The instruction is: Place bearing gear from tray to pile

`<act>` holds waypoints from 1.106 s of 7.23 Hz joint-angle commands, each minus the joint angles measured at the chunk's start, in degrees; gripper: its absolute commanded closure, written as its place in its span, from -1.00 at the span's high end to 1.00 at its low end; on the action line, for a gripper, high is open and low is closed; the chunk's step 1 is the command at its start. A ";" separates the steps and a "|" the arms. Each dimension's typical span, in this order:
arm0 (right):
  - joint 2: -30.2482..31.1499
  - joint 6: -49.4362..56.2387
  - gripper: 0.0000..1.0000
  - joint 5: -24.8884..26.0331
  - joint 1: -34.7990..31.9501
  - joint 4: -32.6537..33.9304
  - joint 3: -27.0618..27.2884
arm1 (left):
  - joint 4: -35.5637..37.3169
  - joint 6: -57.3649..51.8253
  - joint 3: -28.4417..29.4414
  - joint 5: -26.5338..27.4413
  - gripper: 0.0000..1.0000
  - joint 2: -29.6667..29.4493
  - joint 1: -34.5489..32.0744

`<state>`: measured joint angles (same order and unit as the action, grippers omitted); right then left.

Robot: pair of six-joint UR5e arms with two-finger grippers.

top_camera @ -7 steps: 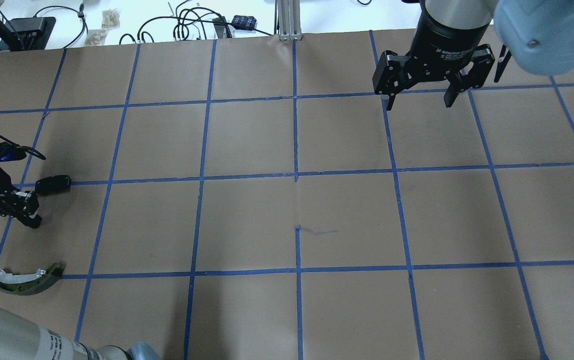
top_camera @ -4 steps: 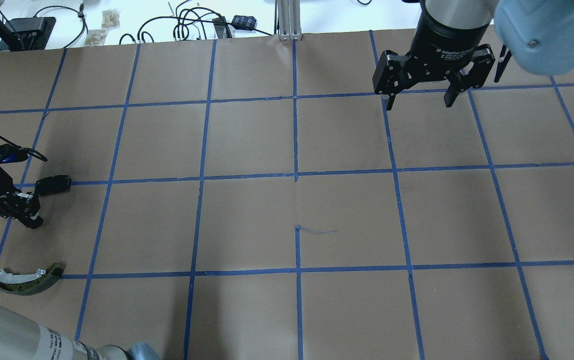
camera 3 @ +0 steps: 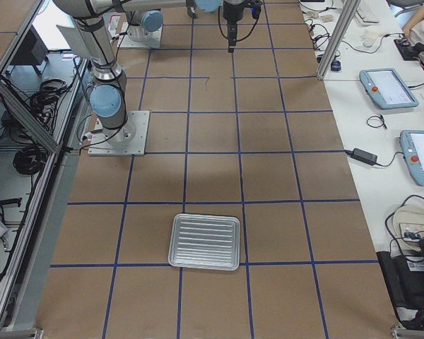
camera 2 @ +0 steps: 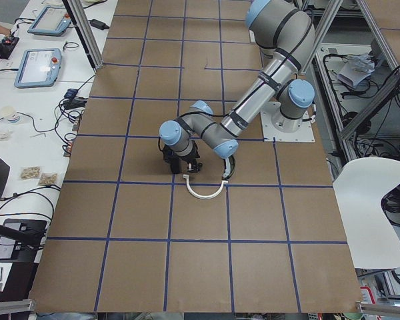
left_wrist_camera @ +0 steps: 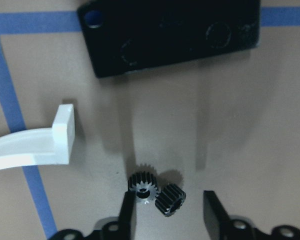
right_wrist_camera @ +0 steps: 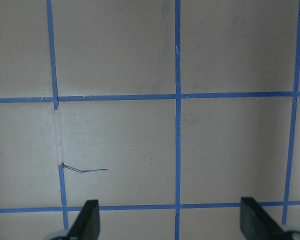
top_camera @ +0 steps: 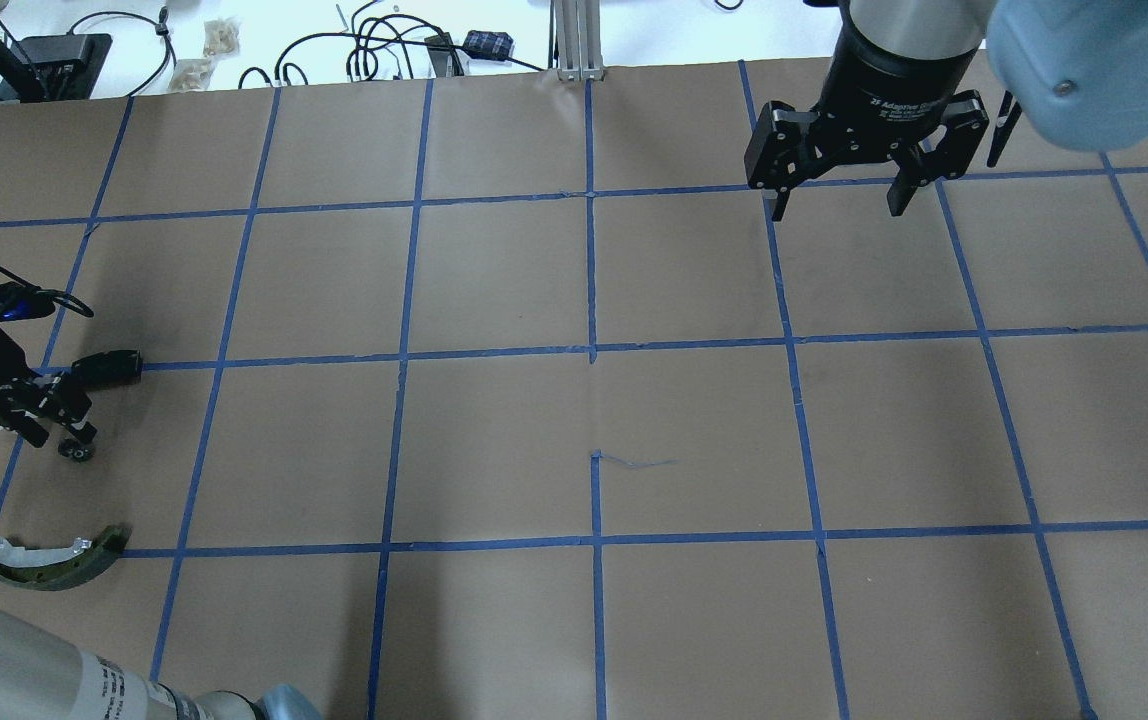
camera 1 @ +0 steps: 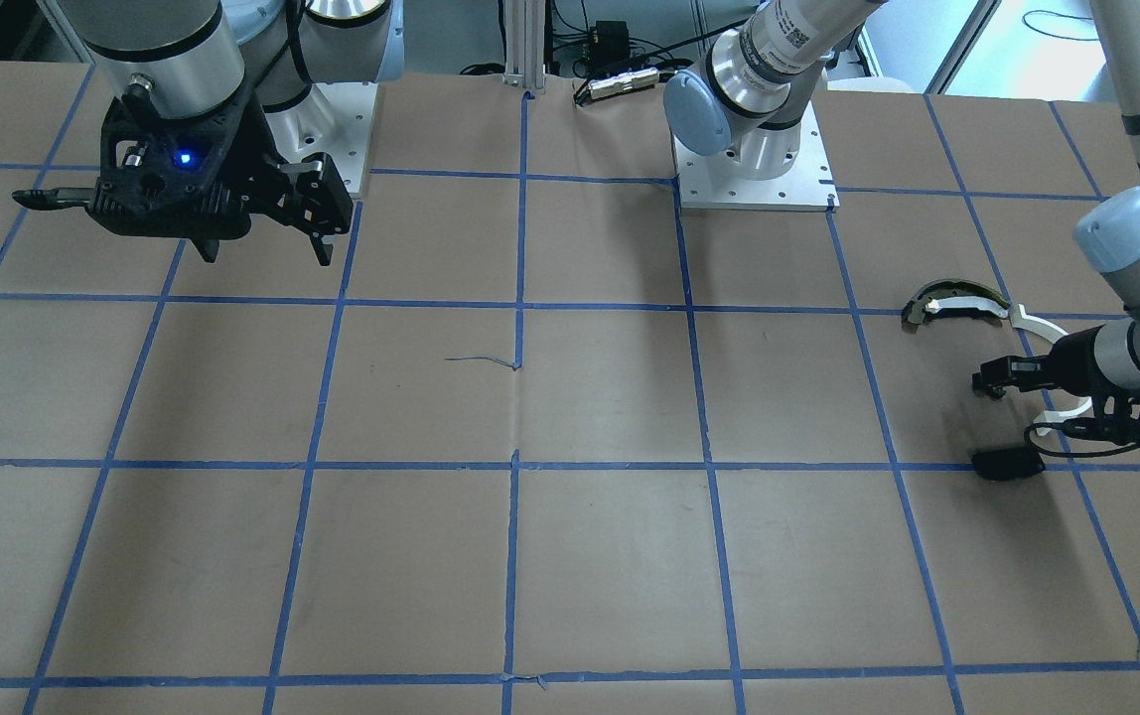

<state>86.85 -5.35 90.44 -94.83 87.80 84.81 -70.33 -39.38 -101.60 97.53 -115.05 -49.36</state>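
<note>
The left gripper (left_wrist_camera: 166,195) is open and empty. The bearing gear (left_wrist_camera: 143,183) lies loose between its jaws, against one finger (left_wrist_camera: 126,212). A crooked lift could drag or roll it off. Ahead sits the white strip (left_wrist_camera: 45,145), farther the black plate (left_wrist_camera: 170,35). The right gripper (top_camera: 840,205), open and empty, hovers well apart.

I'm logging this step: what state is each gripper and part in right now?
left gripper, open, low over the table.
right gripper, open, empty, above the table.
bearing gear, lying on the table between the left gripper's jaws, not clamped.
tray, empty.
white half-ring strip, flat on the table.
black plate, flat on the table.
arc-shaped piece, lying on the table.
</note>
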 commanded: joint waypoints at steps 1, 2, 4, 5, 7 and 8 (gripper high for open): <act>-0.01 -0.01 1.00 0.00 0.00 0.00 0.09 | -2.51 3.86 1.92 -0.24 0.98 3.76 -3.61; -0.01 -0.01 1.00 0.00 0.00 0.00 0.09 | -9.75 6.05 6.46 -0.50 0.99 7.53 -6.25; -0.01 -0.01 1.00 0.00 0.00 0.00 0.09 | -32.56 10.27 19.27 -6.87 1.00 17.01 -8.12; -0.01 -0.01 1.00 0.00 0.00 0.00 0.09 | -34.33 14.98 21.68 -7.87 1.00 20.28 -9.08; -0.01 -0.01 1.00 0.00 0.00 0.00 0.09 | -34.00 24.10 21.36 -7.53 1.00 24.69 -20.27; -0.01 -0.10 1.00 0.00 0.00 0.00 0.09 | -32.17 28.70 19.01 -6.92 1.00 25.31 -26.52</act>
<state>86.84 -5.38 90.44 -94.83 87.80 84.90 -103.69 -16.81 -80.92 90.18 -91.20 -68.47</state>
